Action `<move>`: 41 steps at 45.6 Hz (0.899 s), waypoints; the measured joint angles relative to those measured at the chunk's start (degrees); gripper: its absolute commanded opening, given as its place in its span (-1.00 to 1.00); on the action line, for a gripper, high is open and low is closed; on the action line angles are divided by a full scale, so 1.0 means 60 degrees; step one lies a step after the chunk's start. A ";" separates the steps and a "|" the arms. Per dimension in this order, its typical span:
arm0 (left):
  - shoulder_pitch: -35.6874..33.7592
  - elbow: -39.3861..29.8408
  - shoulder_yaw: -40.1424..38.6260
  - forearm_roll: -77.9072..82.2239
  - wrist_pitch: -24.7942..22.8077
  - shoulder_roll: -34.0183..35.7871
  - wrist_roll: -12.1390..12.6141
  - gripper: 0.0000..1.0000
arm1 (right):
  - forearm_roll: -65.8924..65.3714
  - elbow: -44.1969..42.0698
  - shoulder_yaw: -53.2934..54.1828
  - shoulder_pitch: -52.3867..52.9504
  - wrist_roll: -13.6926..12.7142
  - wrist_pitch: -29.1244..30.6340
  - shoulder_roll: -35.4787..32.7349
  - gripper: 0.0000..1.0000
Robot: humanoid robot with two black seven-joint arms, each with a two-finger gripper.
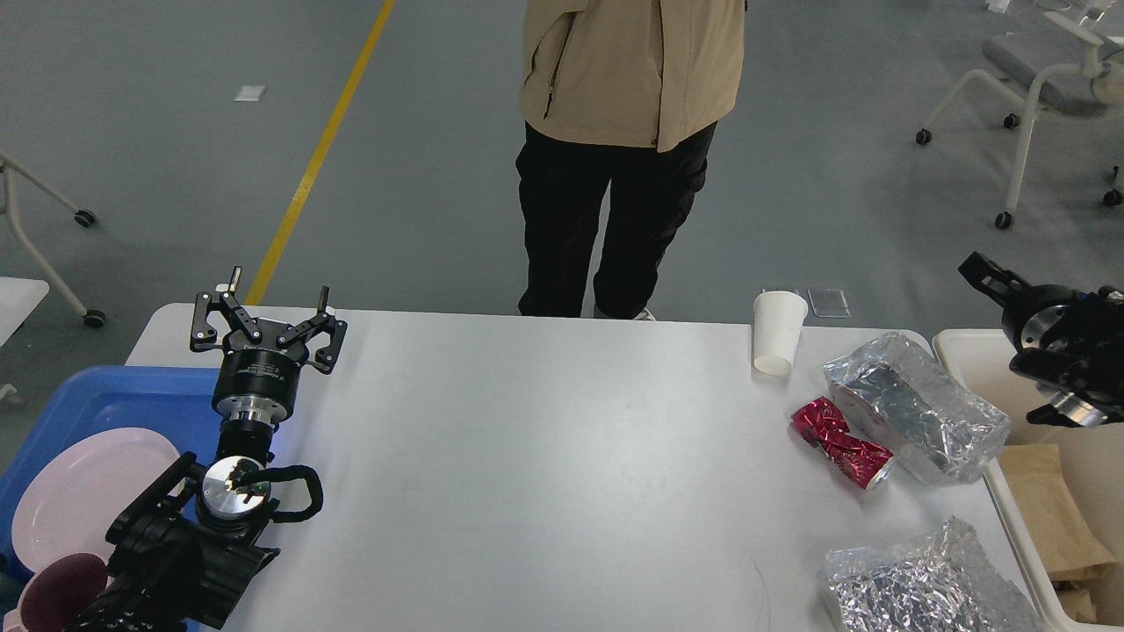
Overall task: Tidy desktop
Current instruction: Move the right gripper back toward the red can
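The white desktop (544, 456) fills the middle of the head view. On its right side stand a white paper cup (778, 332), a crushed red can (841, 441) lying next to a silver foil bag (913, 405), and a second silver foil bag (922, 588) at the front edge. My left gripper (277, 290) is open and empty above the desktop's far left corner. My right gripper (997, 276) hangs above the far corner of the cream bin (966, 347), dark and seen side-on; nothing shows in it.
A blue tray (114, 395) at the left holds a pink plate (79, 491) and a maroon cup (57, 597). The cream bin holds brown paper. A person (628, 149) stands at the far edge. Wheeled chairs (1036, 79) stand on the floor behind.
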 measured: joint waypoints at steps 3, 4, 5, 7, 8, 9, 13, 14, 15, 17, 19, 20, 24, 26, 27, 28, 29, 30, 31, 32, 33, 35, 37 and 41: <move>0.0000 0.0000 0.0000 0.0000 0.0000 0.0000 0.0000 1.00 | -0.1405 0.0860 -0.0037 0.0782 0.0038 0.0215 -0.0306 1.00; 0.0000 0.0000 -0.0001 0.0000 0.0000 0.0000 0.0000 1.00 | -0.1777 0.1173 -0.0045 0.1046 0.0046 0.0321 -0.0378 1.00; 0.0000 0.0000 -0.0001 0.0000 0.0000 0.0000 0.0000 1.00 | -0.2185 0.1604 -0.0052 0.1411 0.0053 0.0478 -0.0459 1.00; 0.0000 0.0000 -0.0001 0.0000 0.0000 0.0000 0.0000 1.00 | -0.2701 0.2352 -0.0054 0.2027 0.0062 0.0793 -0.0577 1.00; 0.0000 0.0000 -0.0001 0.0001 0.0000 0.0000 0.0000 1.00 | -0.2888 0.2775 -0.0054 0.2359 0.0062 0.0986 -0.0638 1.00; 0.0000 0.0000 -0.0001 0.0000 0.0000 0.0000 0.0000 1.00 | -0.3057 0.3305 -0.0052 0.2767 0.0062 0.1243 -0.0706 1.00; 0.0000 0.0000 -0.0001 0.0001 0.0000 0.0000 0.0000 1.00 | -0.3296 0.5249 -0.0036 0.4174 0.0058 0.2241 -0.0795 1.00; 0.0000 0.0000 -0.0001 0.0000 0.0000 0.0000 0.0000 1.00 | -0.3315 0.5698 -0.0033 0.4497 0.0056 0.2476 -0.0788 1.00; 0.0000 0.0000 -0.0001 0.0000 0.0000 0.0001 0.0000 1.00 | -0.3324 0.6204 -0.0032 0.4886 0.0051 0.2755 -0.0756 1.00; 0.0000 0.0000 -0.0001 0.0000 0.0000 0.0000 0.0000 1.00 | -0.3324 0.6922 -0.0042 0.5461 0.0047 0.3194 -0.0622 1.00; 0.0000 0.0000 -0.0001 0.0000 0.0000 0.0000 0.0000 1.00 | -0.3304 0.7586 -0.0122 0.6049 0.0048 0.3684 -0.0403 1.00; 0.0000 0.0000 -0.0001 0.0000 0.0000 0.0000 0.0000 1.00 | -0.3291 0.7854 -0.0200 0.6314 0.0042 0.3903 -0.0297 1.00; 0.0000 0.0000 -0.0002 0.0000 0.0000 0.0001 0.0000 1.00 | -0.3221 0.8946 -0.0512 0.7254 0.0042 0.4642 0.0182 1.00; 0.0000 0.0000 -0.0001 0.0000 0.0000 0.0001 0.0000 1.00 | -0.3171 0.9362 -0.0625 0.7543 0.0041 0.4827 0.0411 1.00; 0.0000 0.0000 -0.0001 0.0000 0.0000 0.0001 0.0000 1.00 | -0.3150 0.9482 -0.0667 0.7625 0.0042 0.4874 0.0497 1.00; 0.0000 0.0000 -0.0001 0.0000 0.0000 0.0001 0.0000 1.00 | -0.3118 0.9618 -0.0755 0.7712 0.0041 0.4930 0.0635 1.00; 0.0000 0.0000 -0.0001 0.0001 0.0000 0.0001 0.0000 1.00 | -0.3111 0.9641 -0.0802 0.7718 0.0039 0.4942 0.0678 1.00; 0.0000 0.0000 -0.0002 0.0000 0.0000 0.0001 0.0000 1.00 | -0.3110 0.9630 -0.0845 0.7689 0.0042 0.4942 0.0702 1.00; 0.0000 0.0000 -0.0001 0.0000 0.0000 0.0001 0.0000 1.00 | -0.3109 0.9579 -0.0897 0.7604 0.0039 0.4925 0.0718 1.00; 0.0000 0.0000 -0.0001 0.0002 0.0000 0.0001 0.0000 1.00 | -0.3106 0.9496 -0.0964 0.7473 0.0021 0.4893 0.0731 1.00; 0.0000 0.0000 -0.0001 0.0000 0.0000 0.0000 0.0000 1.00 | -0.3105 0.9420 -0.1020 0.7347 -0.0003 0.4860 0.0732 1.00; 0.0000 0.0000 -0.0002 0.0000 0.0000 0.0001 0.0000 1.00 | -0.3105 0.9200 -0.1141 0.7051 -0.0046 0.4745 0.0720 1.00; 0.0000 0.0000 -0.0001 0.0001 0.0000 0.0000 0.0000 1.00 | -0.3092 0.8945 -0.1256 0.6752 -0.0078 0.4597 0.0680 1.00; 0.0000 0.0000 -0.0001 0.0000 0.0000 0.0001 0.0000 1.00 | -0.3055 0.8335 -0.1427 0.5987 -0.0129 0.4194 0.0500 1.00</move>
